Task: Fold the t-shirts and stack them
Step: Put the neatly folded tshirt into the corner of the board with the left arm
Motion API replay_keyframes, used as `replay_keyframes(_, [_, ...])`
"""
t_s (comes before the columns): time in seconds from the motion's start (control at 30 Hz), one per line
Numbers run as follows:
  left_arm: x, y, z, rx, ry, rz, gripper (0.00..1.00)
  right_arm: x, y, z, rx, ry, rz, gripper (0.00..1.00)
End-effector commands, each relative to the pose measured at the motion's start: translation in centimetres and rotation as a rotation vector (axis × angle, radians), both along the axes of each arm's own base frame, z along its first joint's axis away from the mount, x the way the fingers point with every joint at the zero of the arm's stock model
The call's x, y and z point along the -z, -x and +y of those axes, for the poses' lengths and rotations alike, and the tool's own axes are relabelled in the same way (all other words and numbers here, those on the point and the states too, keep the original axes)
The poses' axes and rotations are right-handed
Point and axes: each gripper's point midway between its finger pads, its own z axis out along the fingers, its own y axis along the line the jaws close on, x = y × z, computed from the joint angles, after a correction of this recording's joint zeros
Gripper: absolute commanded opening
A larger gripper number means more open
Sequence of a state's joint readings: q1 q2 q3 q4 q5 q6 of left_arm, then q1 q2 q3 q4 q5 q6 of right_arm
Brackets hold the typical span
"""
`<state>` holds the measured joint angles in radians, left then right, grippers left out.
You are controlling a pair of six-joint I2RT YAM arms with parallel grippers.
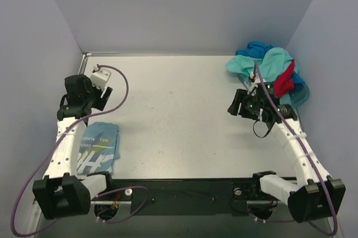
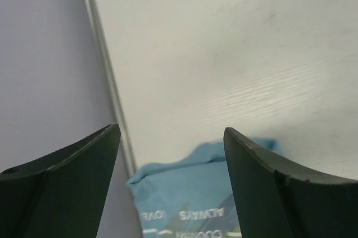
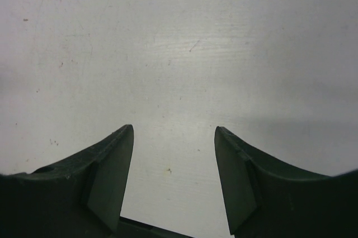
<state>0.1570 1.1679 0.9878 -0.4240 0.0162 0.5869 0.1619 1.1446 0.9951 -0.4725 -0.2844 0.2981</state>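
Folded at lower left, one light sky-blue cloth t-shirt with white print (image 1: 99, 150); unfolded at upper right, a heap of mint-green, red and blue shirts (image 1: 273, 63); left tool (image 2: 170, 132) and right tool (image 3: 174, 131) wide, empty.

Bright, even overhead light; soft faint shadows on table (image 1: 179, 104); left wrist view: light-blue t-shirt (image 2: 190, 187) blurred.
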Motion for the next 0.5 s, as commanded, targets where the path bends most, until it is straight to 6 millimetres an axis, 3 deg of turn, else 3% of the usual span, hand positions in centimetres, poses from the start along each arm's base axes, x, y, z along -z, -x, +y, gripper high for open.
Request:
replay_keyframes(0.0, [0.5,2.9,-8.6,0.158,0.283,0.025,0.86,-0.4,0.2,-1.9,0.133,-0.005,-0.194,0.56])
replay_keyframes(0.03, [1.2,3.5,-9.0,0.108,0.325,0.023,0.86,-0.6,0.4,-2.5,0.166,-0.001,-0.258,0.56])
replay_keyframes(0.07, [0.1,3.6,-10.3,0.131,0.348,-0.025,0.87,-0.4,0.6,-3.0,0.188,0.004,-0.286,0.56])
replay_keyframes(0.1, [0.6,4.3,-11.5,0.145,0.382,-0.022,0.88,0.1,0.9,-3.7,0.222,0.015,-0.334,0.56])
replay_keyframes(0.2, [-0.4,5.1,-12.7,0.162,0.444,-0.122,0.88,0.7,1.4,-5.0,0.261,0.044,-0.448,0.57])
replay_keyframes(0.23, [1.1,5.5,-12.8,0.141,0.469,-0.103,0.88,1.6,1.9,-5.3,0.271,0.049,-0.473,0.57])
replay_keyframes(0.27, [0.6,5.6,-12.7,0.14,0.473,-0.138,0.88,1.6,1.8,-5.9,0.295,0.066,-0.506,0.57])
replay_keyframes(0.33, [2.2,6.2,-12.3,0.115,0.467,-0.121,0.89,2.8,2.4,-6.7,0.321,0.087,-0.531,0.57])
replay_keyframes(0.37, [3.6,6.5,-11.6,0.078,0.452,-0.103,0.89,3.3,2.8,-7.1,0.335,0.097,-0.551,0.57])
replay_keyframes(0.47, [4.7,6.6,-9.9,-0.003,0.408,-0.147,0.89,4.5,3.5,-7.9,0.364,0.118,-0.573,0.57])
